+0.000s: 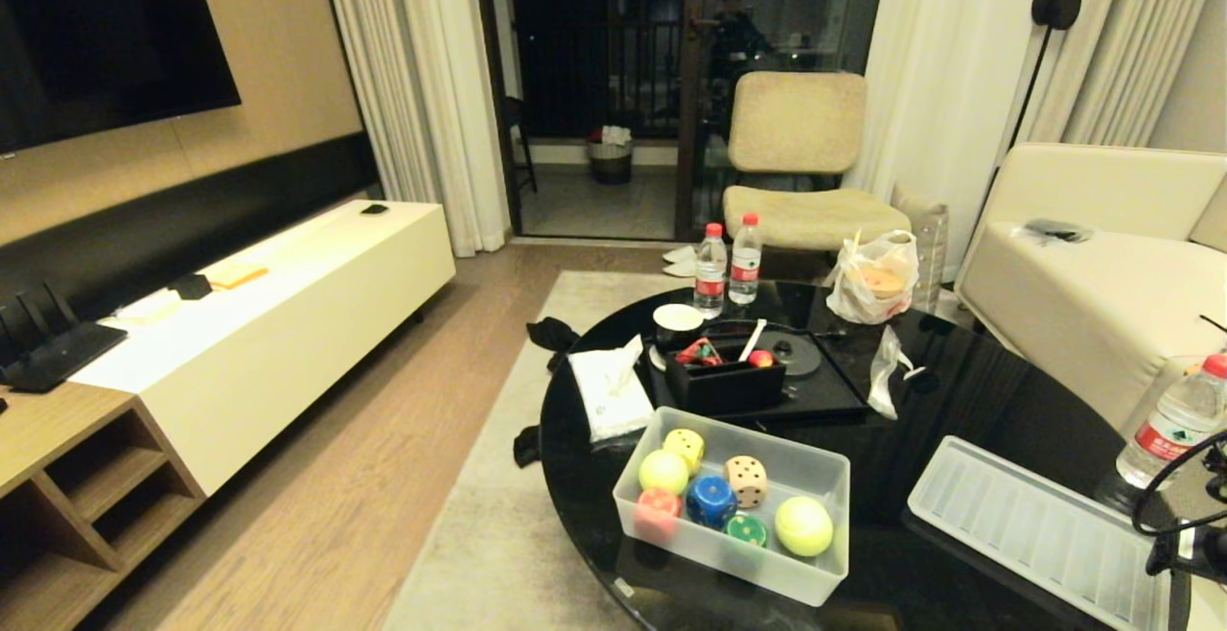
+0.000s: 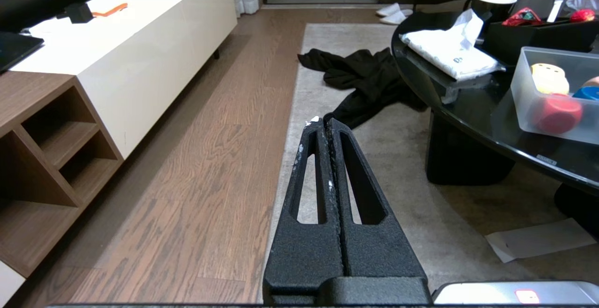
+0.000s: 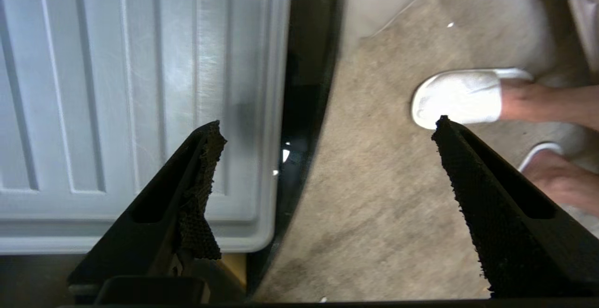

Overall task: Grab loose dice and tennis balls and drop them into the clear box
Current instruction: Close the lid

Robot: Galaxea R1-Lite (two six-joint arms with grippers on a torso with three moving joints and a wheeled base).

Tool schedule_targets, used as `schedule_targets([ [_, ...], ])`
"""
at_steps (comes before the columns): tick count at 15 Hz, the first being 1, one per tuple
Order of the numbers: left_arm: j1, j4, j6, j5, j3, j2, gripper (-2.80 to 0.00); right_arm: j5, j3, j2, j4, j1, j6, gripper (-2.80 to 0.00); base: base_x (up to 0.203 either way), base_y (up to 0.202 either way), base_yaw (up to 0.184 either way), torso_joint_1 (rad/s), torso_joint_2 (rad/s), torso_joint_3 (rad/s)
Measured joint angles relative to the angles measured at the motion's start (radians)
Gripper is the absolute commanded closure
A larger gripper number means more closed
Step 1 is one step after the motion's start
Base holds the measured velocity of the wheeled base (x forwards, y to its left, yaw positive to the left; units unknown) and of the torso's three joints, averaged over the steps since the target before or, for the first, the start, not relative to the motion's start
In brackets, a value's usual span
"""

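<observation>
Clear box (image 1: pixel 832 478) on black table (image 1: pixel 959 391), holding tan die (image 1: pixel 746 480) and two tennis balls (image 1: pixel 803 525). Right gripper (image 3: pixel 327 132) spread wide, empty, over ribbed lid (image 3: pixel 117 88) at table edge. Left gripper (image 2: pixel 323 123) clenched, empty, above floor.

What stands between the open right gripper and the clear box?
The ribbed lid does. The right gripper hangs open over the lid at the table edge; the clear box beside it is uncovered.

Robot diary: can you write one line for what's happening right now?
right gripper: open, empty, over ribbed lid edge | left gripper: shut, parked | clear box: holds tan dice, two tennis balls
</observation>
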Motion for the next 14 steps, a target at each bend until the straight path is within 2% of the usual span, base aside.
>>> schedule_targets([
  [14,0.0,0.0,0.001,0.0,0.0,0.0,0.0,-0.021,-0.022,0.075,0.0,-0.011,0.013,-2.8,0.0,0.0,0.0,0.0,0.0,0.0],
])
